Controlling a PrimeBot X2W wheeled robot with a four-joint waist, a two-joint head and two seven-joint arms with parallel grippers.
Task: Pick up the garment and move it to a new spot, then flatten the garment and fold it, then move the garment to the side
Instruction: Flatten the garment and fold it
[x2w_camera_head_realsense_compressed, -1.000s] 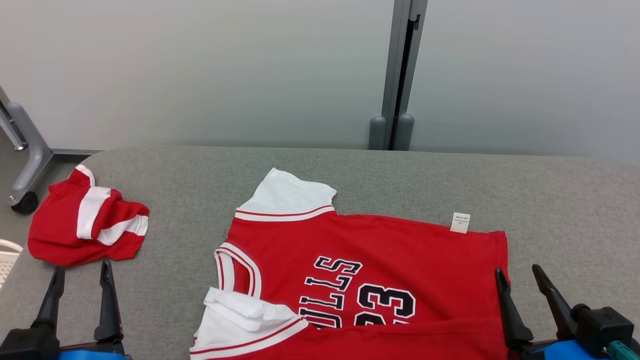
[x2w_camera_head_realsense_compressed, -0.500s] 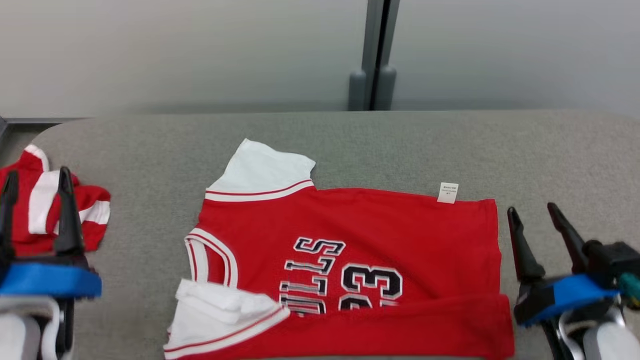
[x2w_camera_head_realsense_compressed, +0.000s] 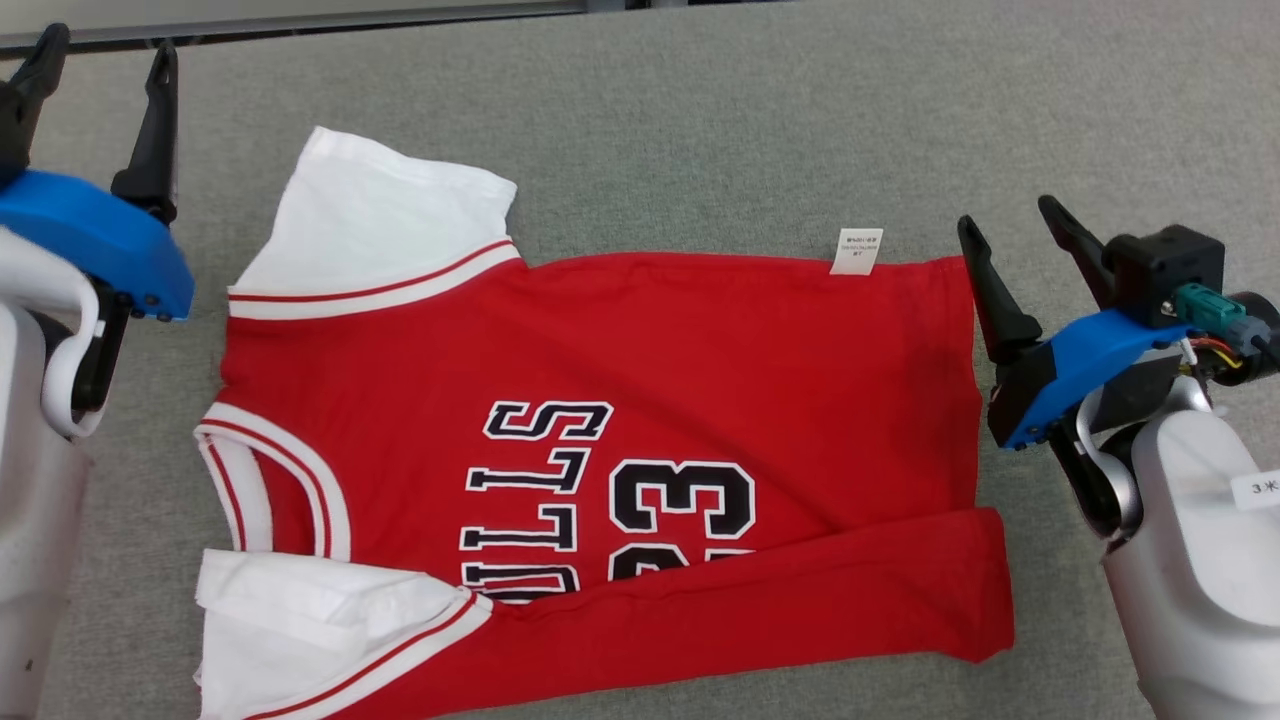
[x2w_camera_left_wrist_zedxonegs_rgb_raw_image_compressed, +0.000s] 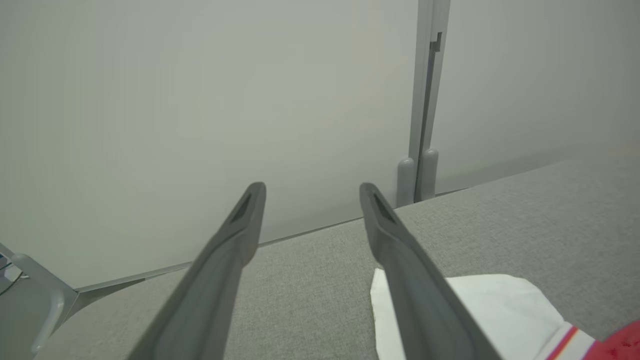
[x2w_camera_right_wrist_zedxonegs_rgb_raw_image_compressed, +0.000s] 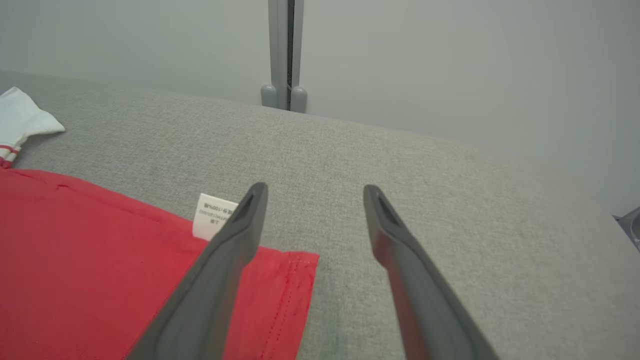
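shirt (x2w_camera_head_realsense_compressed: 640, 400): it is lying flat on the grey table (x2w_camera_head_realsense_compressed: 700, 110), between the two claws. Its near edge is running off the bottom of the head view.
arms: the pale left arm (x2w_camera_head_realsense_compressed: 30, 520) and right arm (x2w_camera_head_realsense_compressed: 1190, 570) are getting cut off by the sides of the head view.
near sleeve (x2w_camera_head_realsense_compressed: 300, 630): it is white, and it is lying crumpled and partly folded on itself.
red flap (x2w_camera_head_realsense_compressed: 780, 600): the near side of the shirt is lying folded over. It is hiding the bottom of the letters (x2w_camera_head_realsense_compressed: 540, 470) and of the number 23 (x2w_camera_head_realsense_compressed: 680, 500).
right claw (x2w_camera_head_realsense_compressed: 1005, 215): its fingers are standing wide apart, just beside the shirt's right edge. In the right wrist view the red corner is showing between the fingers. The claw is not touching the cloth.
tag (x2w_camera_head_realsense_compressed: 857, 250): it is sticking out from the far edge, white. Its words are too small to read.
far sleeve (x2w_camera_head_realsense_compressed: 390, 220): it is lying spread out, white with red stripes.
left claw (x2w_camera_head_realsense_compressed: 108, 45): its fingers are standing wide apart, just left of the far sleeve. In the left wrist view one finger is hiding part of that sleeve.
table: soft grey cloth is covering it.
wall (x2w_camera_left_wrist_zedxonegs_rgb_raw_image_compressed: 200, 100): it is standing behind the table, plain and pale grey, with a grey post (x2w_camera_left_wrist_zedxonegs_rgb_raw_image_compressed: 425, 100) going up it.
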